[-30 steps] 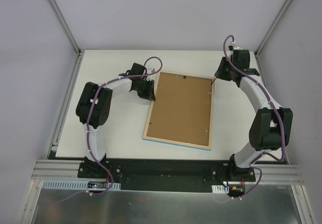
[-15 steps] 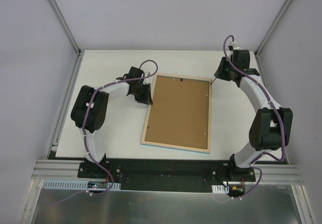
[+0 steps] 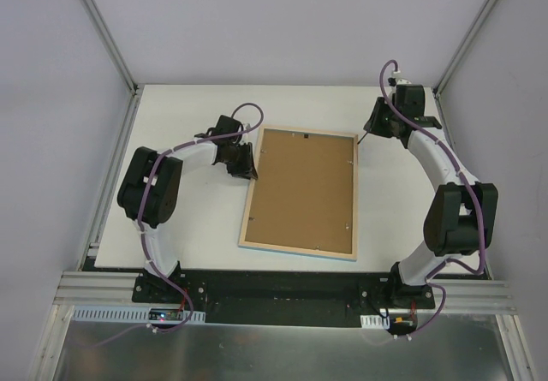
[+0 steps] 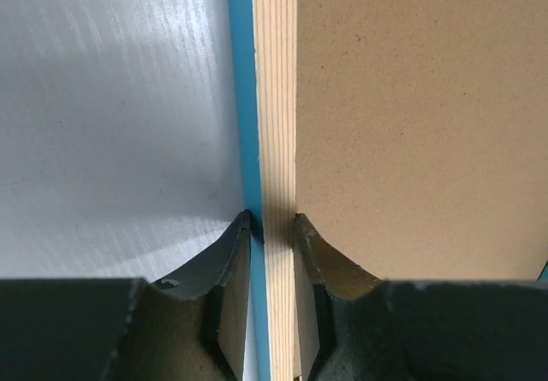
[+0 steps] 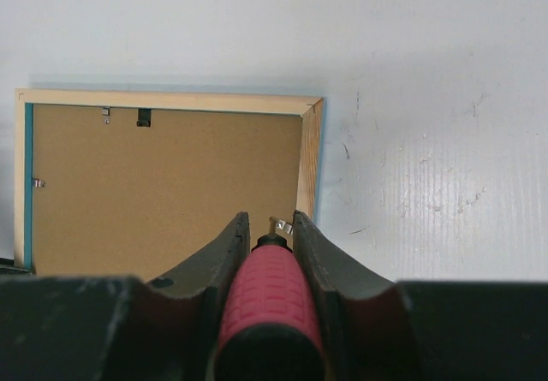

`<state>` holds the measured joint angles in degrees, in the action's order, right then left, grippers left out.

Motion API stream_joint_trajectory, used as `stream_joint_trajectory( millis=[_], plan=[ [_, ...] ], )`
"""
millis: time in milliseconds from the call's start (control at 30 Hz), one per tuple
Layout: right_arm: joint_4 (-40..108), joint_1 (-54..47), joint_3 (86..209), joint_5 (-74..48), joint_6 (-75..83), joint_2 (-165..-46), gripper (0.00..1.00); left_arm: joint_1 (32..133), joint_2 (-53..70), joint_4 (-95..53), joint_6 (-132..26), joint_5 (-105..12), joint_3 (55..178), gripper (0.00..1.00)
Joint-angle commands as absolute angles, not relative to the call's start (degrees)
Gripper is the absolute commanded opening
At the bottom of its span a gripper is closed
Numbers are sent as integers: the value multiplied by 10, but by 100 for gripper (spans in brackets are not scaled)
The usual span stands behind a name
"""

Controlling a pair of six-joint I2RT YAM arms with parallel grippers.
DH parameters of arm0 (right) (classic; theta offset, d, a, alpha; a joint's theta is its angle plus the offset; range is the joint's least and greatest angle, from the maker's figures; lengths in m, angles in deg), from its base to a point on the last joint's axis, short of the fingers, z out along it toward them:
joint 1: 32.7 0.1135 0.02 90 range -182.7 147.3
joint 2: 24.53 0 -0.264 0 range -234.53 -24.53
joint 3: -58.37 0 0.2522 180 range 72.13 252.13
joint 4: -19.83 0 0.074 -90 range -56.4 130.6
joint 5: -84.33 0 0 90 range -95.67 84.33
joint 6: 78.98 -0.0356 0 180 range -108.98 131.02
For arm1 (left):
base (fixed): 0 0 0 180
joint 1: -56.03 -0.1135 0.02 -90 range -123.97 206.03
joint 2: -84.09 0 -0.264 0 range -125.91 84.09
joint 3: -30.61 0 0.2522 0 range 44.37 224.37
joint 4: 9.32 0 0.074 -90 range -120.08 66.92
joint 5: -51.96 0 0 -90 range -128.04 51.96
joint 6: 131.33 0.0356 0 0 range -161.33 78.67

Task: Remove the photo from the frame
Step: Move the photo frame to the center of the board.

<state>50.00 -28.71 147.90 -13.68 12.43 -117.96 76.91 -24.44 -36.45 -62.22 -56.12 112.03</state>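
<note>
The frame [image 3: 295, 249] lies face down on the white table, its pale wood rim [image 4: 276, 98] and a strip of its blue front [image 4: 241, 73] showing. A brown backing board [image 3: 301, 188] fills it, and the photo is hidden beneath. My left gripper [image 3: 253, 169] is shut on the frame's left rim, one finger on each side [image 4: 272, 220]. My right gripper [image 3: 370, 133] hovers at the frame's far right corner, shut on a red-handled tool [image 5: 268, 295]. The tool's tip is by a small metal clip [image 5: 280, 224] on the board [image 5: 163, 184].
Small metal clips [image 5: 38, 182] and a dark hanger [image 5: 143, 117] sit along the board's edges. Grey enclosure walls stand on three sides of the table [image 3: 188, 227]. A black rail [image 3: 274, 282] carries both arm bases at the near edge.
The frame has slid a little to the left and toward the arm bases, turning slightly, with my left gripper moving with it. The right gripper has stayed in place.
</note>
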Motion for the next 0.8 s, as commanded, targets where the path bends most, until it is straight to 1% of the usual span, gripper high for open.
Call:
stream_joint_trajectory(
  millis=[0,100,133,267,367,500,567,767],
  plan=[
    [484,-286,1482,-145,116,-1186,1,751,-238,-407,-632,-520,1093,0],
    [491,-279,1490,-140,125,-1194,1,752,-232,-404,-630,-540,1094,0],
    [492,-277,1491,-138,128,-1195,1,752,-230,-403,-629,-544,1096,1],
    [495,-267,1495,-135,134,-1202,1,752,-212,-402,-618,-551,1108,12],
    [498,-259,1501,-132,141,-1212,1,753,-203,-402,-605,-561,1123,22],
    [500,-246,1508,-124,150,-1224,1,753,-211,-403,-570,-569,1158,32],
    [500,-241,1511,-121,153,-1229,1,753,-222,-403,-561,-556,1178,35],
    [490,-220,1508,-97,160,-1242,1,755,-253,-404,-565,-539,1198,38]
  ],
)
